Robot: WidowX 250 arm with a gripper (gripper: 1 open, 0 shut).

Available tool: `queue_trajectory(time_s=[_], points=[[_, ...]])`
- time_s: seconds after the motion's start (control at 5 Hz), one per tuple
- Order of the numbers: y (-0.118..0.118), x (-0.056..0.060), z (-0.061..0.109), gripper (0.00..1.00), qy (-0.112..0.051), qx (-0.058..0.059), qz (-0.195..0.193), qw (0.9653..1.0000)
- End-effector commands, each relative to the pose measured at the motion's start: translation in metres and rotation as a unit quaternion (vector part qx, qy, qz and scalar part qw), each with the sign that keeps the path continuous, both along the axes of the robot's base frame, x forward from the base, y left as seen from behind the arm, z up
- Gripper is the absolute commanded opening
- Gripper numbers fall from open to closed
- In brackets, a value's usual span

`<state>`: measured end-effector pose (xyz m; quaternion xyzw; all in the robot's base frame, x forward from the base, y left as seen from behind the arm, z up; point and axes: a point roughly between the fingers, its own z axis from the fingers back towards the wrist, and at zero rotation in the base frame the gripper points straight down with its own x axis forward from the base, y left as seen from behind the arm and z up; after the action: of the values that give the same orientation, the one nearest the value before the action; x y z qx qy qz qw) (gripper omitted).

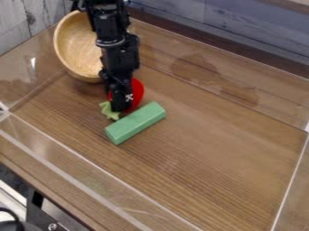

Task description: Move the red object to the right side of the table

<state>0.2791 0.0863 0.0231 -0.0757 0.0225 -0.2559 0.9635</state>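
The red object (133, 90), a small strawberry-like toy with green leaves (107, 110) at its lower end, lies on the brown wood-grain table (205, 153) left of centre. My black gripper (118, 97) points straight down over it and is shut on it, its fingers covering most of the toy's left part. Only the toy's right edge and the leaves show past the fingers.
A green rectangular block (135, 123) lies just in front of the toy, touching or nearly touching it. A tilted wooden bowl (75, 47) stands at the back left behind the arm. Clear acrylic walls (72, 171) edge the tabletop.
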Motion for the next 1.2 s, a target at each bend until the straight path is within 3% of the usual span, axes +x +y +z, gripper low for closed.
queue_trajectory(time_s=[0.0,1.0], points=[[-0.0010,0.0108,0.0150,0.00,-0.023,0.008,0.000,0.9997],[-0.0046,0.0130,0.0232,0.00,-0.018,0.003,0.020,0.9996]])
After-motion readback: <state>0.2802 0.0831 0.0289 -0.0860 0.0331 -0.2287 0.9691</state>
